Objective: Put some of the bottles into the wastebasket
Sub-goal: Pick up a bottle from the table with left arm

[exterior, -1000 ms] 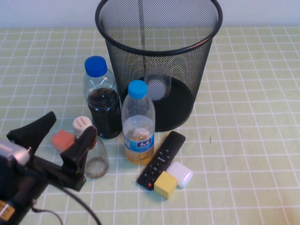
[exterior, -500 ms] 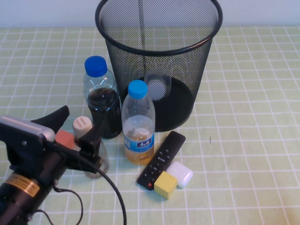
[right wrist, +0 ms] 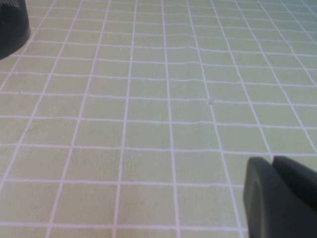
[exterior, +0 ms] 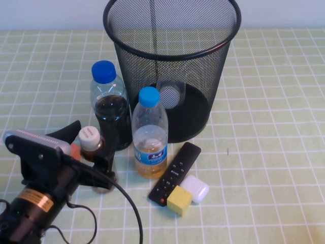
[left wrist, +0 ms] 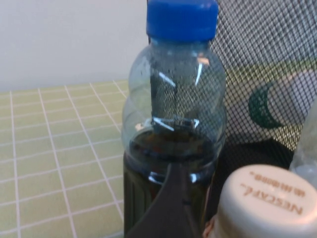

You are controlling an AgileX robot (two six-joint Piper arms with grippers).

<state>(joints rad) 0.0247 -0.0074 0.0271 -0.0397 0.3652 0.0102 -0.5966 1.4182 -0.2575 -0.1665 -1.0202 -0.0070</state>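
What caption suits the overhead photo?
Open left gripper straddles the small white-capped bottle before the wastebasket.

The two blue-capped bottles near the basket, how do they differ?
The dark bottle holds near-black liquid; the amber bottle holds golden liquid. The amber bottle wears a blue label; the dark bottle shows none. The dark bottle stands farther back, beside the wastebasket; the amber bottle stands in front of it. Both are upright, clear and partly filled.

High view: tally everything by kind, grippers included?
Bottles: 3, small white-capped bottle, dark-liquid bottle, amber-liquid bottle
Clear cup inside the wastebasket: 1
Wastebasket: 1
Remote: 1
Yellow block: 1
White case: 1
Red block: 1
Left gripper, open around small bottle: 1
Total: 10
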